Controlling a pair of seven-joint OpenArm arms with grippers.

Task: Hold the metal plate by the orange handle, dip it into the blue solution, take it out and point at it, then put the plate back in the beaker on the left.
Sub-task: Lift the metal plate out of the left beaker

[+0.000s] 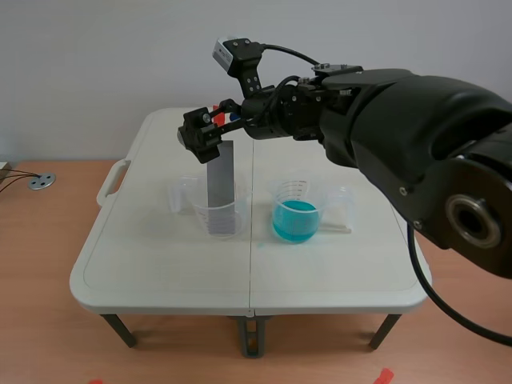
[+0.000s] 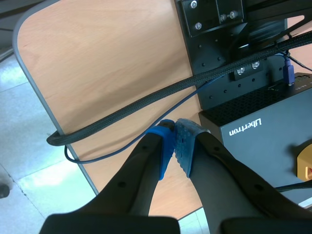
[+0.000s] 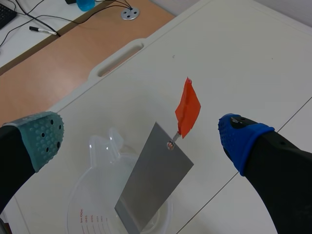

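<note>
Between the spread fingers of my right claw [image 3: 141, 139] stands the flat grey metal plate [image 3: 153, 178]. Its lower end sits in the clear plastic measuring beaker [image 3: 80, 195] directly beneath the claw, and most of its length rises out of it, slightly tilted. The small orange tape handle [image 3: 187, 109] sticks up from the plate's top corner, near the blue-padded fingertip [image 3: 239, 139] but not touching it, while the teal-padded fingertip [image 3: 46, 139] is well apart on the other side. The claw is therefore wide open and grips nothing. Back along my right arm, toward its base, the second clear beaker with the blue solution [image 1: 296, 220] sits on the white folding desk [image 1: 160, 264], holding only liquid. The plate looks dry, matte and evenly grey, with sharp straight edges and no blue tint that I can make out. From that I judge the run to be at its start, though an open claw over a plate in the left beaker would look much the same at the finish. If I am right, everything is left to do: pinching the handle, dipping, lifting out, pointing and returning. My left claw [image 2: 175, 129] is away from the desk, above a wooden top [image 2: 107, 63] and a black cable [image 2: 146, 105], with its pads pressed together on nothing.
</note>
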